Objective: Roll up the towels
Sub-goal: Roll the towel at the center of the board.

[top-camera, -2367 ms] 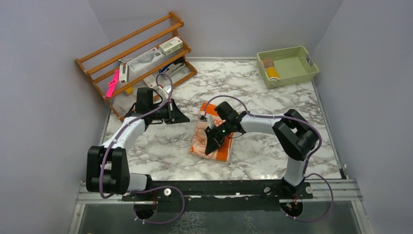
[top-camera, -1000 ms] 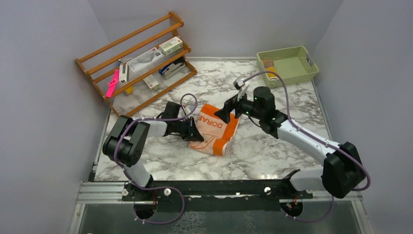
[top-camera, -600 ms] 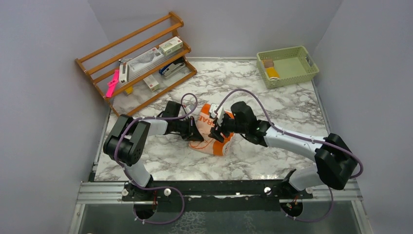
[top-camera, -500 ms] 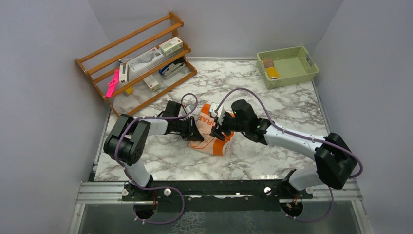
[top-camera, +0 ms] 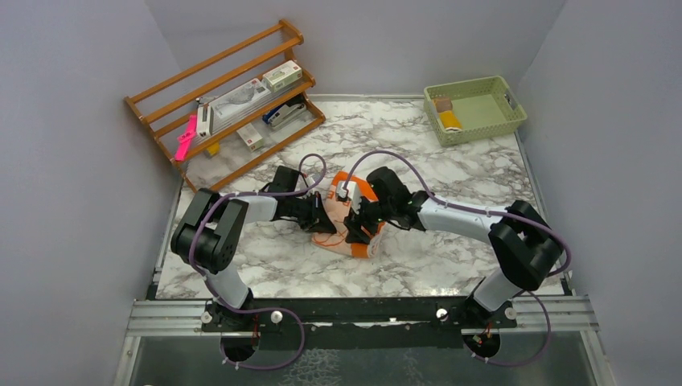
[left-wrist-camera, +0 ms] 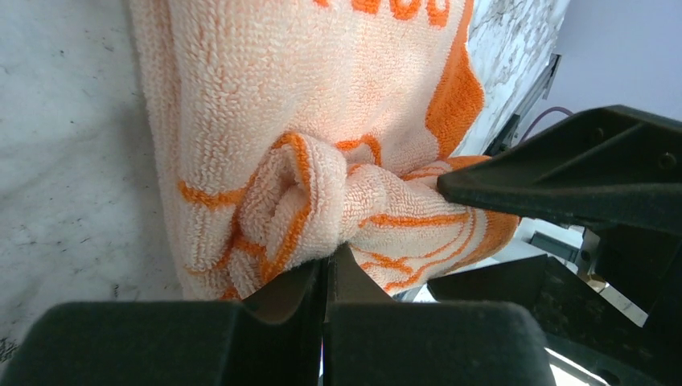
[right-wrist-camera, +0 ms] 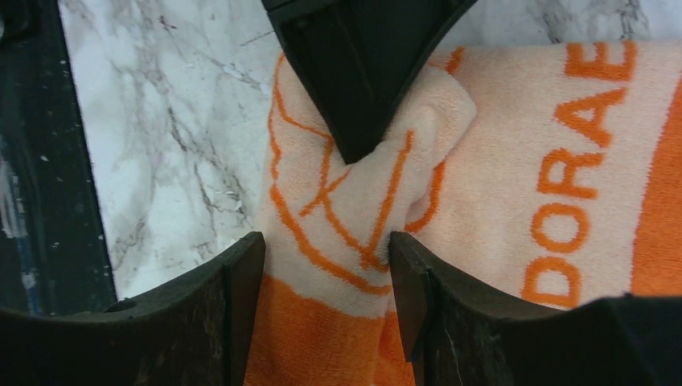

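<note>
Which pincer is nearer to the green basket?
Right. The right pincer straddles the orange towel on the side toward the green basket; the left pincer, shut on the same towel, sits further away.

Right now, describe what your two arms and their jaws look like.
Both the left arm and the right arm have white tubular links between bulky black joint housings. A purple cable loops loosely along each. The jaws are matte black, flat-sided wedges tapering to blunt tips. A small white block sits at the right wrist.
</note>
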{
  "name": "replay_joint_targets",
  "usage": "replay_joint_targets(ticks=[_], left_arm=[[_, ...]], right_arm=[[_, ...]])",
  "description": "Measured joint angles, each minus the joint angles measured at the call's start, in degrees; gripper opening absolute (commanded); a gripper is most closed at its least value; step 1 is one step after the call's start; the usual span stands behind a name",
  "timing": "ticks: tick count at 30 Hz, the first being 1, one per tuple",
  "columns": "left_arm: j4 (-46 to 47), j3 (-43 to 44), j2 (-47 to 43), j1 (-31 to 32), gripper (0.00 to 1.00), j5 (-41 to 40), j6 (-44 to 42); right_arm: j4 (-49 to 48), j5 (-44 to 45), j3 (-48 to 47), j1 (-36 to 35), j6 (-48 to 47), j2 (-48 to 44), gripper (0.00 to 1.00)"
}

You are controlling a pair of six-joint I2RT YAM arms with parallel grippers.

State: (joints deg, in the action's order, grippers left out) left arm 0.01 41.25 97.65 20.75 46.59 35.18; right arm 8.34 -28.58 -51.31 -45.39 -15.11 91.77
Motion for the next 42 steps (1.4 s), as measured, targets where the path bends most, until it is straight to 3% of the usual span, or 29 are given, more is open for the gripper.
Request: replay_joint_targets(ticks=[19, 22, 28, 32, 37, 42], left_arm=[[-2.69, 0.22, -1.68, 0.04, 0.0, -1.7, -0.26], [-3.67, 0.09, -2.43, 0.11, 0.0, -2.05, -0.17], [-6.29, -0.52, -5.99, -1.36, 0.0, -1.79, 0.37], [-7.74, -0.44, -9.7, -6.14, 0.0, -0.26, 0.5], [-9.07, 1.16, -14.49, -11.96, 0.05, 3.17, -0.37], [-10.58, 4.46, -20.79, -12.9, 0.07, 6.29, -3.17]], right_arm=[[2.84, -4.96, -0.81, -2.19, 6.29, -0.68, 0.57], [2.64, -3.04, -0.7, -4.28, 6.8, -0.68, 0.47], [2.23, 0.61, -0.26, -7.45, 8.33, 0.74, 0.16], [2.38, 2.62, -0.13, -7.54, 9.97, 2.34, 0.01], [2.78, 2.78, -0.15, -7.82, 12.37, 2.58, 0.01], [2.19, -6.86, -0.07, -5.33, 18.21, 2.62, 0.01]])
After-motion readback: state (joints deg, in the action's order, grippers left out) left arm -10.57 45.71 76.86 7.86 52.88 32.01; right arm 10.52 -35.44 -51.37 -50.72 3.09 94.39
